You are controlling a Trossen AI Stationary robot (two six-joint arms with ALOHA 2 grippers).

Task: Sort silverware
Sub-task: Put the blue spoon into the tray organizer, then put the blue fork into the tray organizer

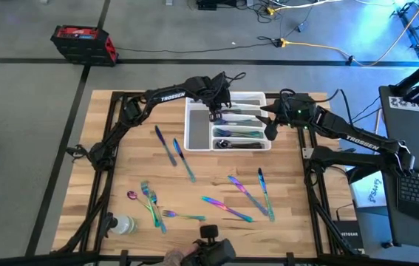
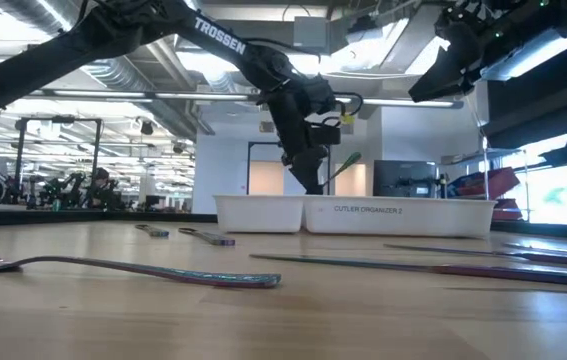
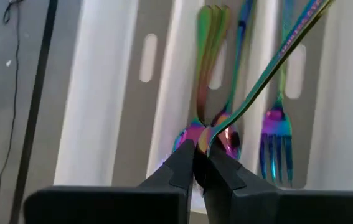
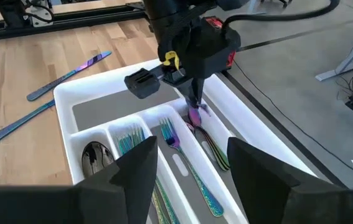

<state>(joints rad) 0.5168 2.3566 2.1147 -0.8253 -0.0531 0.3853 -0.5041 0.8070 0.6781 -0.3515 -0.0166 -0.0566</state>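
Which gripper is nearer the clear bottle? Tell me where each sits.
Left, narrowly. The left gripper is over the white tray, holding a spoon; the right gripper hovers at the tray's right end, farther from the bottle.

Bright ceiling lights are glaring across the low view, silhouetting the arms; the near tabletop [image 2: 283,310] is blurring; the left wrist's fingers [image 3: 179,171] are looming soft and dark
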